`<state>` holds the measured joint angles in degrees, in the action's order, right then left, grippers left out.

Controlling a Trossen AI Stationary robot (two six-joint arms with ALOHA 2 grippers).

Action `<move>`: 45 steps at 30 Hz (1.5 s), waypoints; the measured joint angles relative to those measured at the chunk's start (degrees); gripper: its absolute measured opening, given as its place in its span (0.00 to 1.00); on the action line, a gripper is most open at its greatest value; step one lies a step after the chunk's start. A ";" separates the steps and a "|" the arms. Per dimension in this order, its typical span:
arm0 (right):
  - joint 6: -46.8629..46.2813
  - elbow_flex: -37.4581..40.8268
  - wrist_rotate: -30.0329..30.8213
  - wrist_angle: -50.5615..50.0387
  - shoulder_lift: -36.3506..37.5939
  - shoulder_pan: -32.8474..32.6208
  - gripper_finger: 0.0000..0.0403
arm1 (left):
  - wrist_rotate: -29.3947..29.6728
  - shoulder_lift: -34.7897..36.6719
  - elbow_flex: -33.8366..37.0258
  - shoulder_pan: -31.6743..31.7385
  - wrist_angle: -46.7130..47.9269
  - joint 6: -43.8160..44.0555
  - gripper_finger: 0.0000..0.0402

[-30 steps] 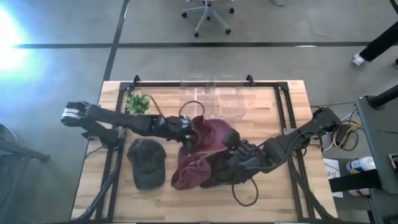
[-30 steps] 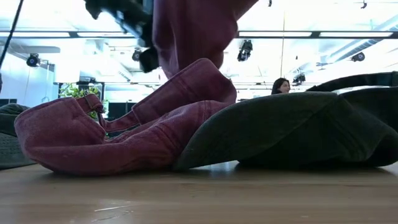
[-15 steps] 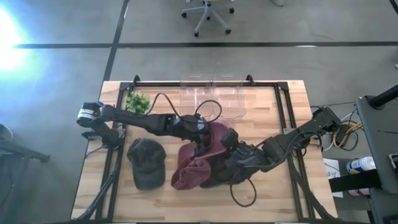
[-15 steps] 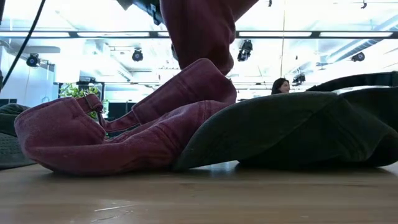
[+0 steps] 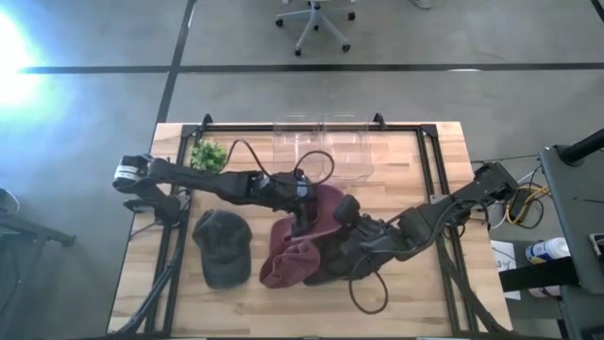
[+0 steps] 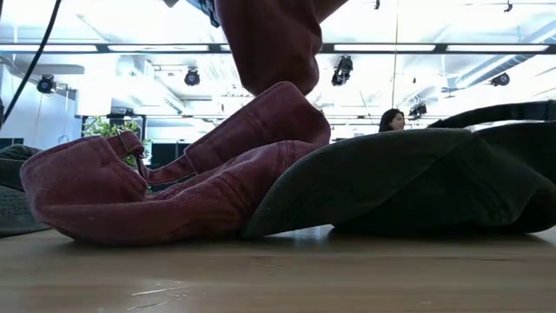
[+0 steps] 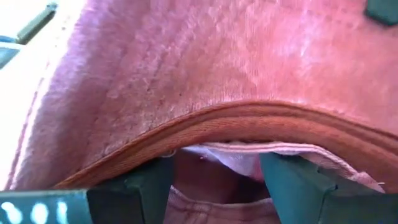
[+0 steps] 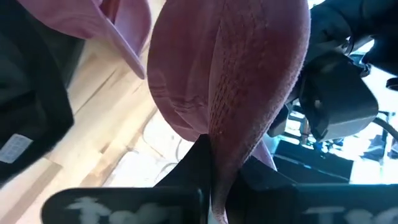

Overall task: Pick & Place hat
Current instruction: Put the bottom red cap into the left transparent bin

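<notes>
Your left tool (image 7: 211, 186), spread wide, straddles the maroon hat's (image 5: 316, 210) crown opening at its rim (right tool (image 8: 210, 186) pinches its brim).

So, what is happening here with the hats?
Two robot arms work on a maroon hat in the middle of the table. The right end effector is shut on a fold of it and holds it lifted. The left end effector is open, its fingers on either side of the hat's edge. A second maroon hat and dark hats lie on the wood.
</notes>
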<state>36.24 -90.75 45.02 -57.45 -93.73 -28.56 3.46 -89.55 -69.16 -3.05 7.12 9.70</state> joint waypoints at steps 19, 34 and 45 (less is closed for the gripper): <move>-2.03 0.92 -0.46 -0.26 -0.15 -0.06 0.03 | -4.37 3.62 -5.34 -0.11 19.48 8.55 0.58; -10.72 9.25 6.22 23.24 -0.15 0.90 0.03 | -1.44 6.57 -17.64 -0.07 25.93 6.89 0.58; -13.78 13.40 18.42 33.68 -0.15 0.86 0.03 | 25.57 15.79 -30.78 -0.13 50.66 4.74 0.58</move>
<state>22.46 -77.35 63.44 -23.77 -93.89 -27.70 29.03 -73.76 -99.94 -3.18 57.78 14.44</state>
